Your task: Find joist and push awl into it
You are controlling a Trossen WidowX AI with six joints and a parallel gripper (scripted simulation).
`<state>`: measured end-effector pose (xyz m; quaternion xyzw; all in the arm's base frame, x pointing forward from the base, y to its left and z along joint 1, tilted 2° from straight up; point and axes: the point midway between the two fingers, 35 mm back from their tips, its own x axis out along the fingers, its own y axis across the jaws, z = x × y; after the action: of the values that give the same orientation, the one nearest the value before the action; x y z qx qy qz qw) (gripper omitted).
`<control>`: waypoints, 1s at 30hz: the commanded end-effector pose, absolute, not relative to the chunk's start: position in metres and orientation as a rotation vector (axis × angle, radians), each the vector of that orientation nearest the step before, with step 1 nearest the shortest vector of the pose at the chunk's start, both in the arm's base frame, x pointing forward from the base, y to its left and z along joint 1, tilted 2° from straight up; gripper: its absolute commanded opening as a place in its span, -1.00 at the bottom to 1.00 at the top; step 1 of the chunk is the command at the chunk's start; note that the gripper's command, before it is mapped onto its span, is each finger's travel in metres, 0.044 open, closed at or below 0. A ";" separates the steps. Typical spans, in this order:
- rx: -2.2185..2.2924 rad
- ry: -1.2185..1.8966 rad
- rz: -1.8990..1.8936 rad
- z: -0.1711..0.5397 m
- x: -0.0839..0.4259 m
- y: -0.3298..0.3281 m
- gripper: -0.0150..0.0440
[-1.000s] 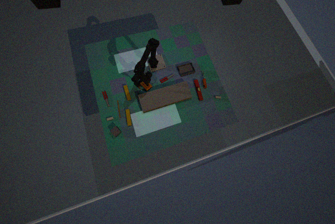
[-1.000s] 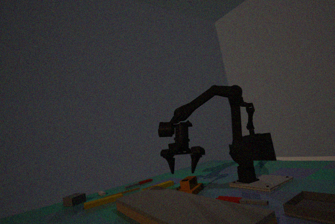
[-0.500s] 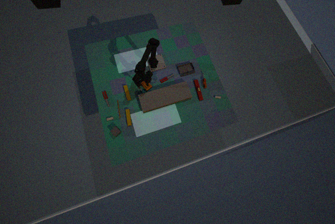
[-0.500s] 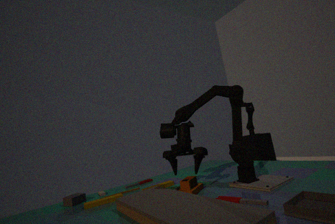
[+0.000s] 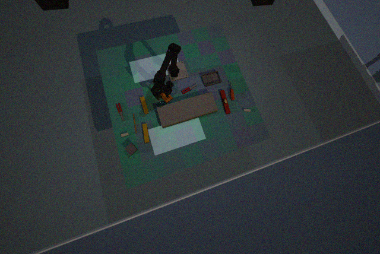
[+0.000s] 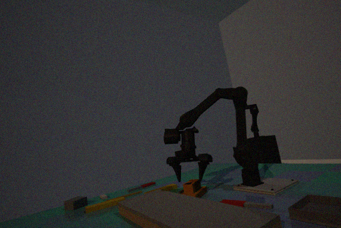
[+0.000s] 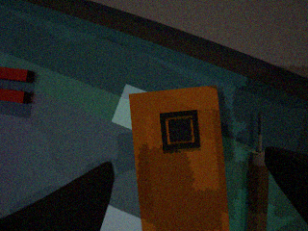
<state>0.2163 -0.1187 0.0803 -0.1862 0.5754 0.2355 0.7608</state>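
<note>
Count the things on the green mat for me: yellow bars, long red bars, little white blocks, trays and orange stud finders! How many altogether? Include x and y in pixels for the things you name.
Yellow bars [image 5: 143, 105] [image 5: 145, 133] [image 6: 104, 204] [image 6: 163, 188]: 2
Long red bar [image 5: 223, 95]: 1
Little white blocks [image 5: 124, 135] [image 5: 247, 110] [image 6: 103, 196]: 2
Tray [image 5: 213, 83] [image 6: 308, 216]: 1
Orange stud finder [image 5: 167, 98] [image 6: 192, 188] [image 7: 178, 178]: 1
Total: 7

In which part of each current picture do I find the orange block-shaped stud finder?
Top: the orange block-shaped stud finder is a little left of the centre, just below the black arm.
Exterior: low, right of the middle, below the open tool.
Wrist: large, from the centre down to the bottom edge, between the two dark fingertips.
Shared landmark: the flat grey-brown floor panel, close beside it.
</note>
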 end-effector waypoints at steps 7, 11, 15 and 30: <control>-0.396 1.263 0.514 0.060 0.215 -0.118 1.00; -0.396 1.263 0.514 0.054 0.214 -0.118 1.00; -0.396 1.263 0.514 0.048 0.214 -0.118 1.00; -0.396 1.263 0.514 0.045 0.213 -0.118 0.40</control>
<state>0.2139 -0.1172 0.0463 -0.1826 0.5778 0.2376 0.7592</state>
